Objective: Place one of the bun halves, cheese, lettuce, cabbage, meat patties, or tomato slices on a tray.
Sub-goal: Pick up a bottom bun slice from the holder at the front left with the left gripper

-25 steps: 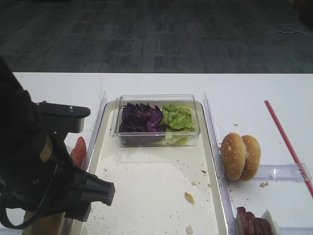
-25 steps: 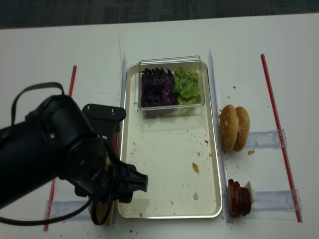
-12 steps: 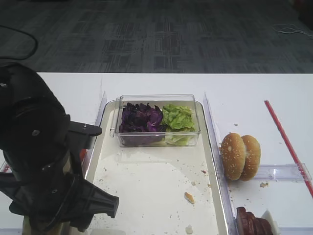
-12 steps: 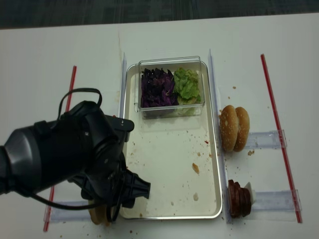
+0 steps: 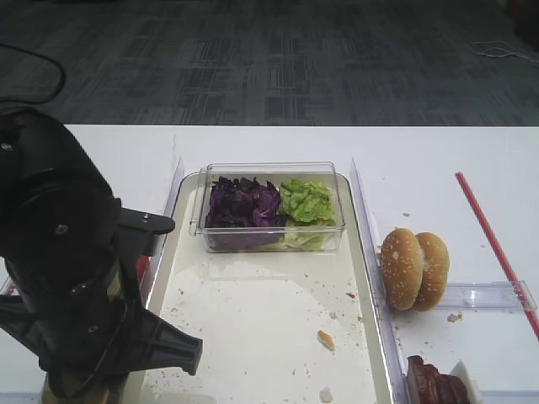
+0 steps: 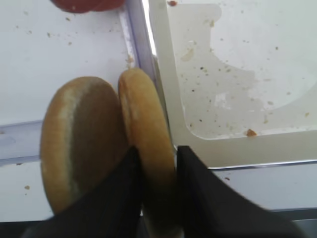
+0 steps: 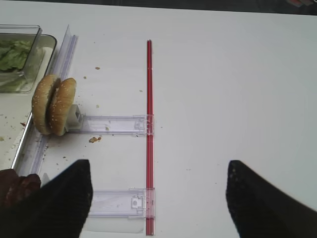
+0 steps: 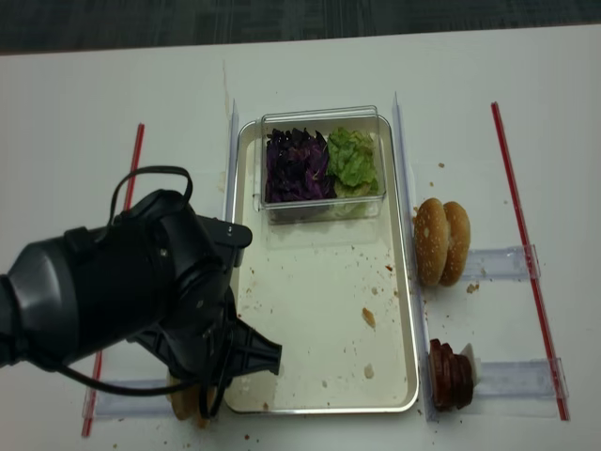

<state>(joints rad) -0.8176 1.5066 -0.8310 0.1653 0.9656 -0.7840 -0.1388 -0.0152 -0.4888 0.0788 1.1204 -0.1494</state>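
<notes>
Two plain bun halves stand on edge just left of the tray's (image 6: 237, 74) front corner. My left gripper (image 6: 157, 168) is shut on the right bun half (image 6: 146, 124), one black finger on each face. The other bun half (image 6: 79, 144) leans against it on the left. Tomato slices (image 6: 86, 4) lie further back. From above, my left arm (image 8: 141, 291) hides the jaws. Cabbage (image 8: 296, 164) and lettuce (image 8: 353, 160) fill a clear box on the tray (image 8: 310, 282). Meat patties (image 8: 449, 374) stand to the tray's right. My right gripper (image 7: 158, 198) is open over bare table. No cheese is in view.
Two sesame buns (image 8: 437, 241) stand on edge in a clear holder right of the tray. Red strips (image 8: 526, 244) run along both sides of the table, and one passes between the right fingers (image 7: 54, 203). Crumbs dot the tray floor (image 5: 324, 339).
The left arm came down at the tray's front left corner, then held almost still over the last half second. Food on the right has not moved.
</notes>
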